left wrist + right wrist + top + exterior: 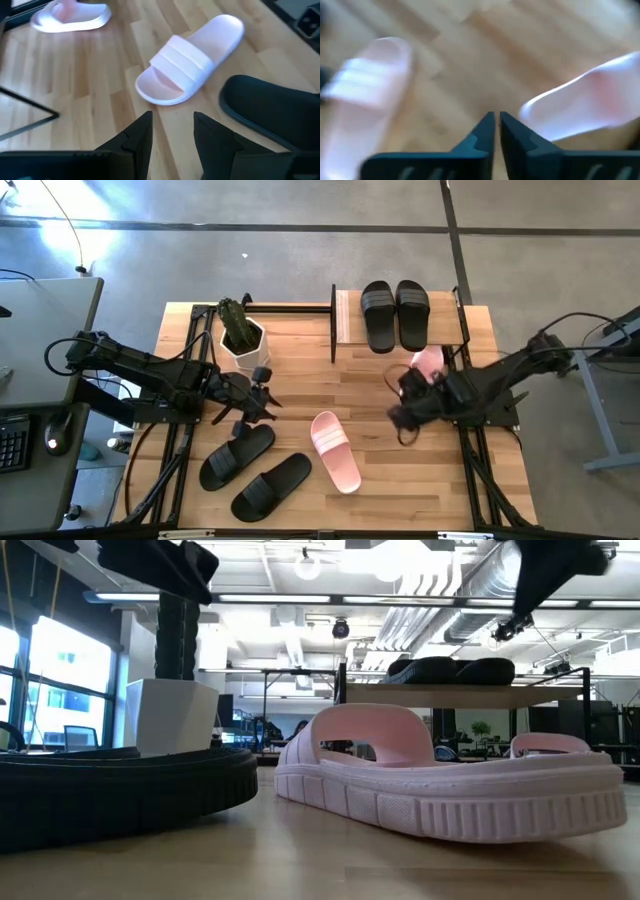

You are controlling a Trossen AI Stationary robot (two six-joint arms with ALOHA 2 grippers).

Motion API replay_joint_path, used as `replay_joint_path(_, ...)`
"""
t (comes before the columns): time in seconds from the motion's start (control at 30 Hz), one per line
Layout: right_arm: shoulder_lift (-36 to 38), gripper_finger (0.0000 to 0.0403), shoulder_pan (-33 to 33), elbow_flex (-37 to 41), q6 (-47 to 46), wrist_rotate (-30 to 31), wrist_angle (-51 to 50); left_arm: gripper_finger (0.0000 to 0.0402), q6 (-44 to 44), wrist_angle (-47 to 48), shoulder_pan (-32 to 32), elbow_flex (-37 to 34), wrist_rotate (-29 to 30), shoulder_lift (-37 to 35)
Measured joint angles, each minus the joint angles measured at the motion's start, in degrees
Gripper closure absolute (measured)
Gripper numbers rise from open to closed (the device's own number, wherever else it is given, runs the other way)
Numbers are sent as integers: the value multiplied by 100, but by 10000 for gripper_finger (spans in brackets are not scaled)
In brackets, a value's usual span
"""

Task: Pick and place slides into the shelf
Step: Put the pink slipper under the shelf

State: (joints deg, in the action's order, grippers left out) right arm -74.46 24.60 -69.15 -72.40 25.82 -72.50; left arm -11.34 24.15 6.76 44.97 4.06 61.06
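Two black slides (pixel 395 313) lie side by side on the top board of the shelf (pixel 345 315) at the table's far side. One pink slide (pixel 428 362) lies sole down on the table just before the shelf. Right beside it, on its near side, my right gripper (pixel 402 412) hangs above the table, shut and holding nothing (pixel 496 125). A second pink slide (pixel 335 450) lies on its sole mid-table, with two more black slides (pixel 250 470) to its left. My left gripper (pixel 265 395) stands open above the table, pointing toward that second pink slide (pixel 187 60).
A white pot with a cactus (pixel 240 335) stands at the far left, close behind my left gripper. Bare wood lies between the two pink slides and along the near right of the table (pixel 440 480).
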Motion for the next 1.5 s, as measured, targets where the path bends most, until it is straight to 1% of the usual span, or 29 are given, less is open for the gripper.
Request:
replay_joint_path(0.07,-1,397,448,127,-654,10,337,273,-25,-1,0,0,-112,0)
replay_joint_path(0.1,-7,396,709,205,-1045,171,514,273,-26,-1,0,0,-158,1)
replay_joint_path(0.17,-66,400,1182,370,-1887,748,860,273,-27,-14,0,0,-211,2)
replay_joint_path(0.23,-294,402,1502,519,-2696,1063,870,273,-30,-14,0,0,-213,1)
replay_joint_path(0.3,-684,402,1595,616,-3409,965,617,273,-37,-16,0,0,-213,1)
replay_joint_path(0.4,-1341,403,1523,636,-3871,382,277,273,-70,-16,0,0,-213,0)
replay_joint_path(0.57,-2073,403,1298,621,-3969,232,425,273,-188,-15,0,0,-215,2)
replay_joint_path(0.77,-2504,403,1002,628,-3968,66,519,273,-237,-18,0,0,-215,0)
replay_joint_path(0.9,-2631,403,784,628,-3917,66,530,273,-237,-20,0,0,-215,2)
replay_joint_path(1.13,-2745,403,373,666,-3460,124,627,273,-237,-18,0,0,-215,2)
replay_joint_path(1.27,-2712,403,256,1160,-3269,93,1583,273,-237,-16,0,0,-215,2)
replay_joint_path(1.37,-2708,403,247,1449,-3487,83,1986,273,-237,-9,0,0,-215,1)
replay_joint_path(1.5,-2706,403,247,1635,-3887,162,1853,273,-237,-7,0,0,-215,2)
